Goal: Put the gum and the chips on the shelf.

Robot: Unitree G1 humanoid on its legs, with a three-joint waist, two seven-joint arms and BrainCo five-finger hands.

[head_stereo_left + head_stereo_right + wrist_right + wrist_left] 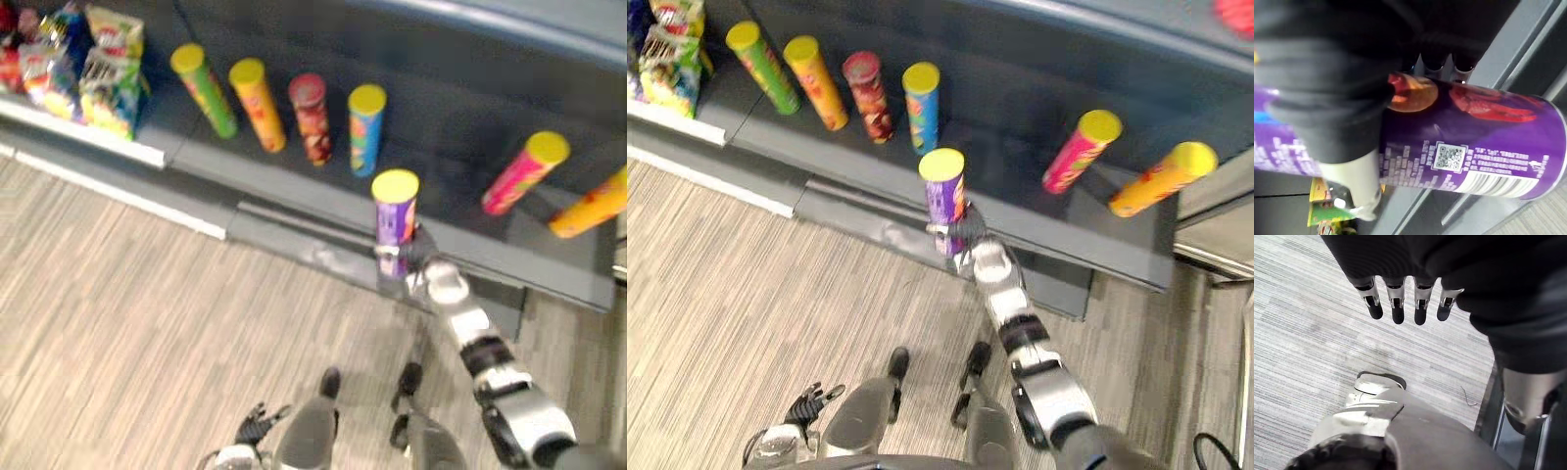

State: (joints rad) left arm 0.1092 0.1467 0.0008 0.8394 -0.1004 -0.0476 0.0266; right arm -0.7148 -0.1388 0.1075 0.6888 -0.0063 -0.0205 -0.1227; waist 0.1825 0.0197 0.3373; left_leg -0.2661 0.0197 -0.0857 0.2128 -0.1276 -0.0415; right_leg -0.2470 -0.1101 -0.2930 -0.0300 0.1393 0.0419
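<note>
though dark, shelf (441, 162) beside pale floor (127, 323)

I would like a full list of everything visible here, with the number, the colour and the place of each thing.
tall chip cans: four; green can, orange can, red can, blue can; in a row on the shelf
purple chip can with yellow lid: one; purple; at the shelf's front edge, held
pink can: one; pink; on the shelf, further right
yellow-orange can: one; far right of the shelf
snack bags: several; mixed colours; far left
dark grey shelf: one; low, along the back
striped floor: beige; in front
right hand: curled round the purple can
left hand: fingers relaxed; low over the floor
</note>
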